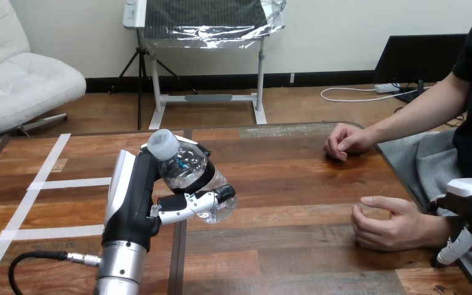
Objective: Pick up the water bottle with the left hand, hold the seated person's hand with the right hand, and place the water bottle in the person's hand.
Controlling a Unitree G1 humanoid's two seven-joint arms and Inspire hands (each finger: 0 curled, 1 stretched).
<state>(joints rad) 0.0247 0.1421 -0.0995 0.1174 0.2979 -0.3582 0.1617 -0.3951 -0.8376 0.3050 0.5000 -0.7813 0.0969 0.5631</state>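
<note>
While clasping the tilted water bottle [187,171] in the curled left hand [136,192], raised above the counter [283,206], hold it still, with the person's nearer hand [390,226] resting on the counter; cannot tell the right hand's [470,212] state beside that wrist.

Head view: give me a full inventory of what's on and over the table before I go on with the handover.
Clear plastic water bottle with a white cap: one, clear, tilted, held above the table's left half.
White tape strips: several, white, flat on the table's left part.
Wooden table: one, brown.
Person's farther hand: one, loosely closed, resting on the table's far right.
Person's nearer hand: one, curled, resting on the table's near right.
Left hand: one, black and white, fingers and thumb curled round the bottle.
Right hand: one, black and white, at the nearer hand's wrist; grip unclear.
</note>
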